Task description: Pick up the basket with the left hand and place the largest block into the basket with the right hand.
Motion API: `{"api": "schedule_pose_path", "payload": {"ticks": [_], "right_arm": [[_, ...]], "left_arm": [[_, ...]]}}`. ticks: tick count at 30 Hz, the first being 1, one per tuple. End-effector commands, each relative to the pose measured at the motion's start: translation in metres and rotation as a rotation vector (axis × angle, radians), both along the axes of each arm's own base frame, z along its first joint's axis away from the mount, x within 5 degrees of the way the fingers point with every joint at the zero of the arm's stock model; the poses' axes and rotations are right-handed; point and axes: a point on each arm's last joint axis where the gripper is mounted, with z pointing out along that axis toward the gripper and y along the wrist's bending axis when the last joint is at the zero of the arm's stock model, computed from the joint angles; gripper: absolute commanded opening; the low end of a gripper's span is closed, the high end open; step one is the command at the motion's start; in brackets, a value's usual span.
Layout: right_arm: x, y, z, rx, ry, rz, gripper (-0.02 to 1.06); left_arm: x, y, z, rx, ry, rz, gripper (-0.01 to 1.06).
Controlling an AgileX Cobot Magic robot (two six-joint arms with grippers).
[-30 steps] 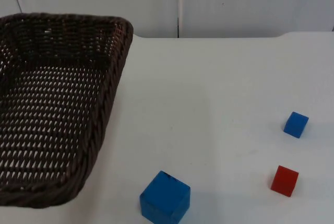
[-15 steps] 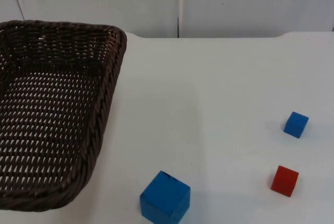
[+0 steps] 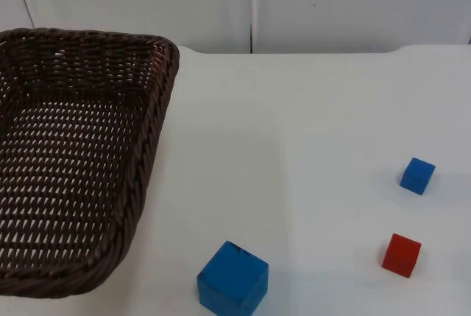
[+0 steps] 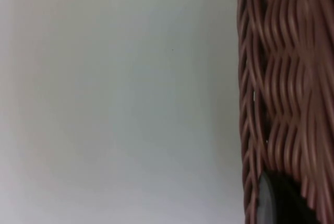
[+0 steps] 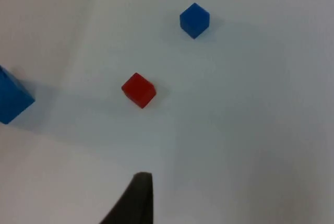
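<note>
My left gripper: one black fingertip lies against the woven wall of the basket; I cannot tell whether my fingers pinch the wicker or stand apart.
My right gripper: it hangs above bare table with one dark fingertip in sight, touching nothing; I cannot tell how its fingers stand.
Nearest to my right gripper: the red block, a small cube, with the small blue block beyond it and the large blue block off to one side.
Basket: dark brown wicker, rectangular and open-topped, at the far left of the table in the top view; its rim is thickly braided, its floor loosely woven, nothing inside it. It seems to cast a soft shadow on the table to its right.
Large blue block: the biggest of the three, a bright blue cube at the near edge, to the right of the basket's near corner and apart from it, one corner turned toward the near side.
Red block: near right, well apart from the large blue block.
Small blue block: just beyond the red one, on the right.
In the way: open white table lies between the large blue block and the basket.
Backdrop: grey partition wall along the far edge.
</note>
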Motion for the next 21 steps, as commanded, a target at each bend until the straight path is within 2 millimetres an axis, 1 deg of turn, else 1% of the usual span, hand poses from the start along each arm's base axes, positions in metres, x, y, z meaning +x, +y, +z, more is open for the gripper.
{"api": "schedule_pose_path", "payload": {"ticks": [1,4,5,10,11,15,16,21], "right_arm": [[0.012,0.003,0.005,-0.008,0.006,0.039,1.05],[0.030,0.009,0.009,0.002,0.061,0.086,1.05],[0.030,0.009,0.009,0.002,0.061,0.086,1.05],[0.062,0.018,0.012,-0.003,0.094,0.198,1.05],[0.062,0.018,0.012,-0.003,0.094,0.198,1.05],[0.088,0.024,0.017,0.020,0.107,0.221,1.05],[0.088,0.024,0.017,0.020,0.107,0.221,1.05],[0.118,0.031,0.017,0.037,0.106,0.279,1.05]], "left_arm": [[0.000,-0.002,0.004,-0.032,-0.021,0.019,0.00],[0.000,-0.002,0.004,-0.032,-0.021,0.019,0.00],[0.000,-0.002,0.004,-0.032,-0.021,0.019,0.00],[0.000,-0.002,0.004,-0.032,-0.021,0.019,0.00],[0.000,-0.002,0.004,-0.032,-0.021,0.019,0.00],[0.000,-0.002,0.004,-0.032,-0.021,0.019,0.00],[0.000,-0.002,0.004,-0.032,-0.021,0.019,0.00],[0.000,-0.002,0.004,-0.032,-0.021,0.019,0.00]]}}
